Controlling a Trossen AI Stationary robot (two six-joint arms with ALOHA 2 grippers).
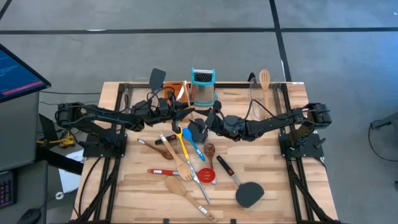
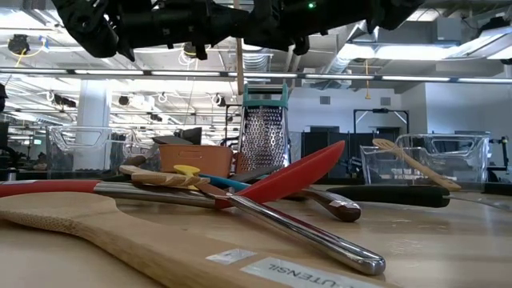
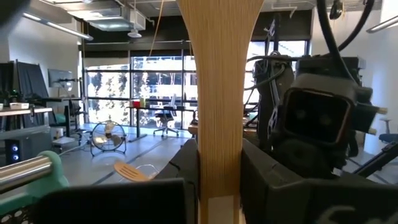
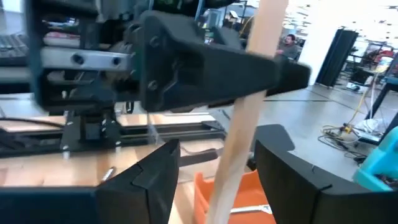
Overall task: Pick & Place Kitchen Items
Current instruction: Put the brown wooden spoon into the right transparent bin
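High view: left pincer [image 1: 180,112] and right pincer [image 1: 208,120] meet above the worktop [image 1: 273,180]. Left wrist view: left pincer is clamped on a wooden utensil [image 3: 219,93], long axis upright. Right wrist view: its handle [image 4: 242,124] stands between the right pincer's parted fingers [image 4: 292,168], ready for handover.

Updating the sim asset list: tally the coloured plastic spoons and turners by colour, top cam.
Black turners: 3
Yellow spoon: 1
Blue spoon: 1
Red spoon: 1
Total: 6
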